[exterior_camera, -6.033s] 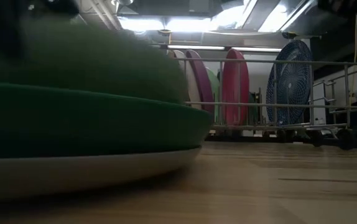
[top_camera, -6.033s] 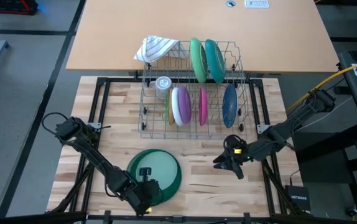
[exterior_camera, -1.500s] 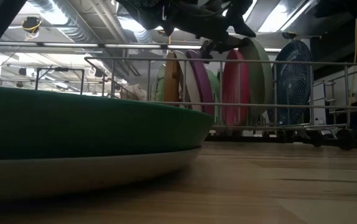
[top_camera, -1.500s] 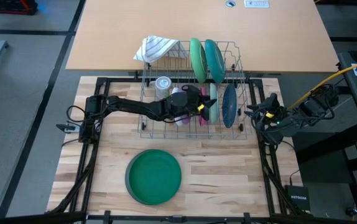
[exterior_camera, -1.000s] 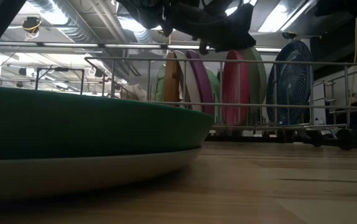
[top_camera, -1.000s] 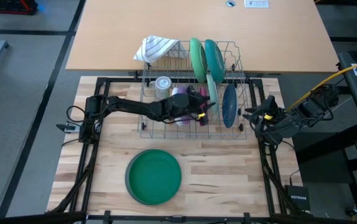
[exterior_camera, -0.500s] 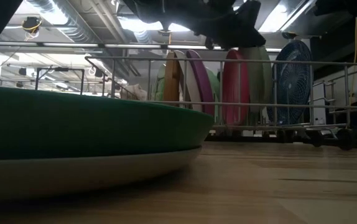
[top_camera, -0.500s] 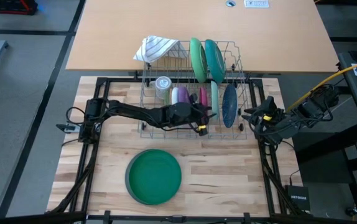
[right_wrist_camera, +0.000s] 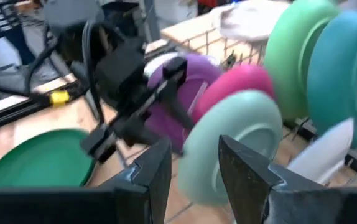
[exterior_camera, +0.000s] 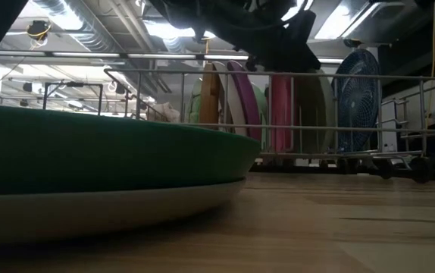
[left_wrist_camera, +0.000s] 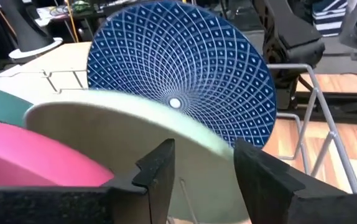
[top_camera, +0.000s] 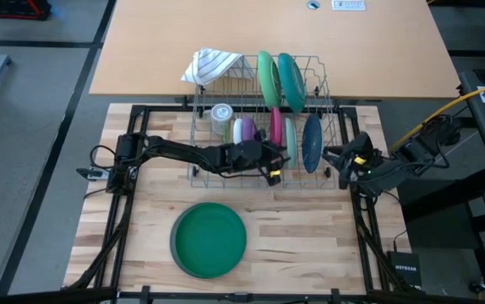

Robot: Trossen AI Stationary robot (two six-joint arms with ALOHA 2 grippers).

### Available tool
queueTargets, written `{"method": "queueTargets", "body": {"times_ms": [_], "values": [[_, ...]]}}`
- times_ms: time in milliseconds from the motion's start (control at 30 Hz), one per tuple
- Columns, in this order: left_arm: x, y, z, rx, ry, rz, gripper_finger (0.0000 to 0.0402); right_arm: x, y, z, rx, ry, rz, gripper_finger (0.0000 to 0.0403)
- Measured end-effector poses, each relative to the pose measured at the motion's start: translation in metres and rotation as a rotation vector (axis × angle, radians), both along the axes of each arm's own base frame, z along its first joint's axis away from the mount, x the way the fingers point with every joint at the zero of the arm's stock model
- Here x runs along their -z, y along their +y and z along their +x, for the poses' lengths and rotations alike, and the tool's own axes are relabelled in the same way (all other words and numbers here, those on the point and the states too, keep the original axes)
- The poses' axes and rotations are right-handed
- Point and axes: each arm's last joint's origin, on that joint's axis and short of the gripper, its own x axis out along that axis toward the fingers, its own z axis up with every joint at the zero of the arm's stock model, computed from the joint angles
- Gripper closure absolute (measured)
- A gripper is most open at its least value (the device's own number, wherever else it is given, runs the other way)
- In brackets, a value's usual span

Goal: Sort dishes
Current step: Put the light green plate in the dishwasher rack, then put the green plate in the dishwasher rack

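In the low view the big green plate (exterior_camera: 104,163) fills the near side and is cut off, hiding much of the wooden surface (top_camera: 310,245); ceiling lights and ducts show beyond. The wire rack (top_camera: 264,127) sits at twelve o'clock from that plate, its dishes upright on edge, faces turned toward three and nine o'clock: purple (top_camera: 248,131), pink (top_camera: 275,125), pale green (top_camera: 289,142), blue patterned (top_camera: 311,143), with green (top_camera: 266,78) and teal (top_camera: 291,80) behind. The left gripper (top_camera: 269,160), jaws released, hangs beside the pale green plate's rim. The right gripper (top_camera: 337,163), jaws parted and empty, waits at the rack's three o'clock side.
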Motion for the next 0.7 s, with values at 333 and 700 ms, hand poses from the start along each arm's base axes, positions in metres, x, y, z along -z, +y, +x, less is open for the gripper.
{"method": "queueTargets", "body": {"times_ms": [333, 700], "values": [[-0.007, -0.006, -0.002, 0.016, -0.013, 0.006, 0.0243, 0.007, 0.014, 0.021, 0.025, 0.049, -0.113, 0.0267], [-0.017, -0.001, -0.006, -0.041, -0.021, 0.063, 0.0243, 0.008, 0.015, 0.021, -0.010, 0.067, -0.081, 0.0267]]}}
